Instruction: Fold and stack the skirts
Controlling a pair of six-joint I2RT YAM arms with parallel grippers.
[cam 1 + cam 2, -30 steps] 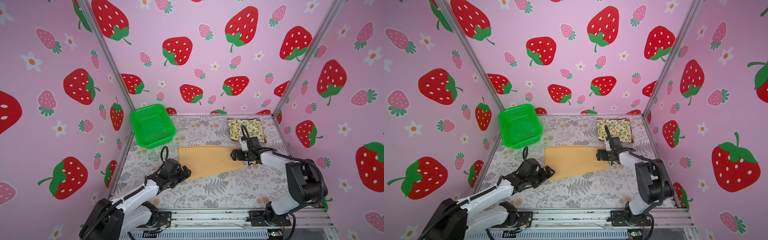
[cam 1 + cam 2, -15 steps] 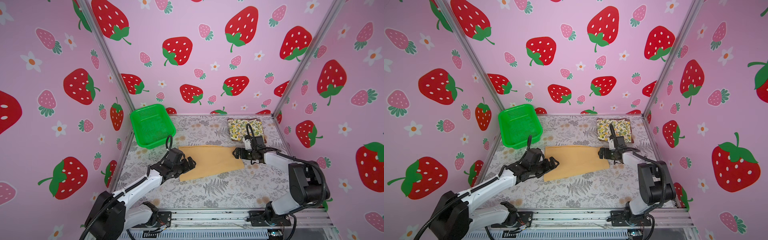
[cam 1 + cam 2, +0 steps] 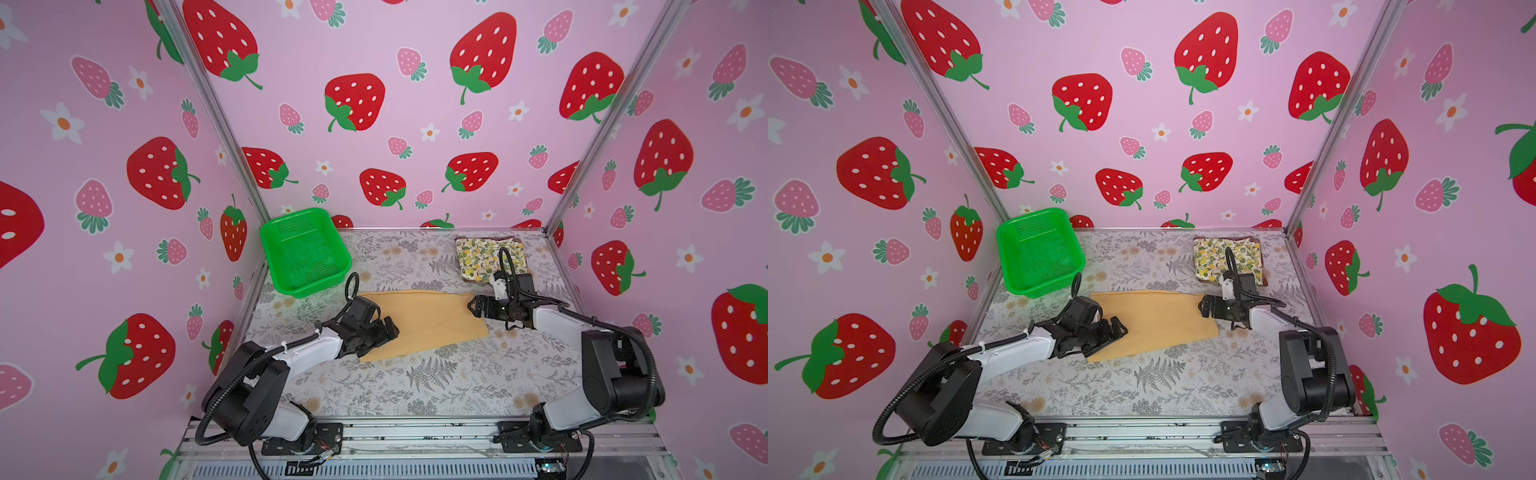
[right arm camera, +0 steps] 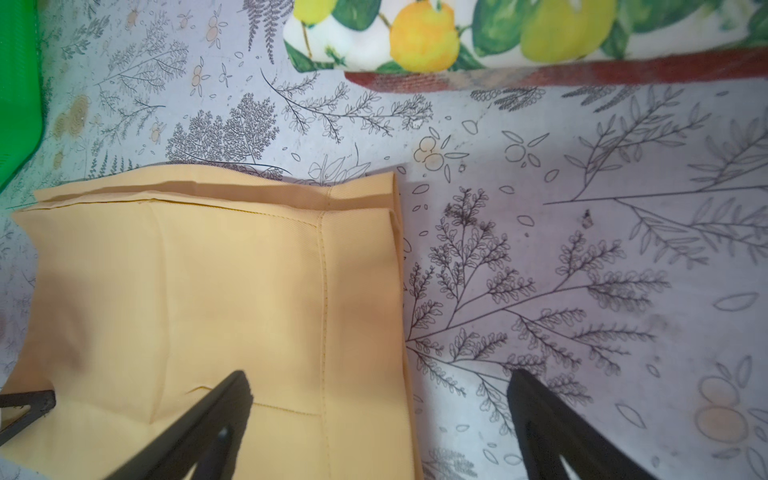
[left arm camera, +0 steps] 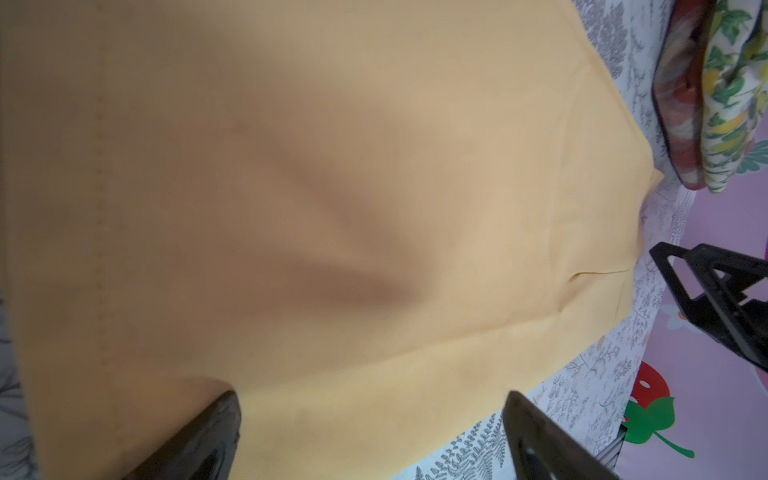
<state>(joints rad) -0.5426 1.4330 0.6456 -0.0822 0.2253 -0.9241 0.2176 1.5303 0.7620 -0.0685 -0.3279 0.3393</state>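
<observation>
We see the mustard-yellow skirt [image 3: 419, 322] spread flat mid-worktop [image 3: 415, 386], clear in both top views. The left hand [image 3: 390, 329] sits low over the skirt's left end, jaws wide apart with nothing between them. The right hand [image 3: 473, 309] is at the skirt's right edge, also spread wide and empty. In the right wrist view one finger [image 4: 216, 411] is over the cloth and the other is over bare worktop. We cannot tell if either hand actually touches the fabric.

The lemon-print skirt [image 3: 484, 259] lies folded in the far right corner, on top of the plaid skirt [image 4: 540, 75]. Only the plaid skirt's red-brown edge shows underneath. That stack sits apart from the mustard-yellow skirt, near its far right corner.

The green basket [image 3: 316, 291] is at the far left, near the skirt's far left corner and not touching it.
</observation>
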